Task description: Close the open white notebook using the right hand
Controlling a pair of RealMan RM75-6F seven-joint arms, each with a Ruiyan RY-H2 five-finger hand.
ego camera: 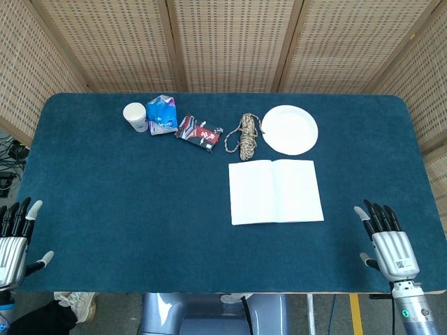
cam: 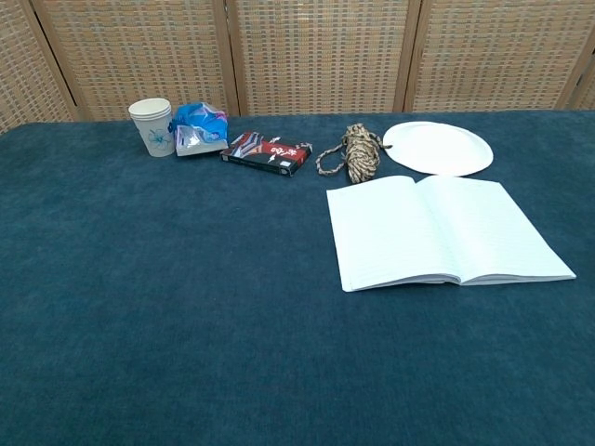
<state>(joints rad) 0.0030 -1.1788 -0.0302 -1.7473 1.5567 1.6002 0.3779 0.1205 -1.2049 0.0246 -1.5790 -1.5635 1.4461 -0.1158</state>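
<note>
The white notebook (ego camera: 276,191) (cam: 444,229) lies open and flat on the blue table, right of centre, both pages showing. My right hand (ego camera: 388,242) hovers at the table's front right corner, fingers straight and apart, holding nothing, well clear of the notebook. At the front left corner my left hand (ego camera: 14,241) is open and empty too. Neither hand shows in the chest view.
Along the back stand a paper cup (ego camera: 135,116), a blue packet (ego camera: 162,114), a dark red box (ego camera: 199,132), a coil of rope (ego camera: 242,135) and a white plate (ego camera: 289,129) just behind the notebook. Wicker screens wall the table's far side.
</note>
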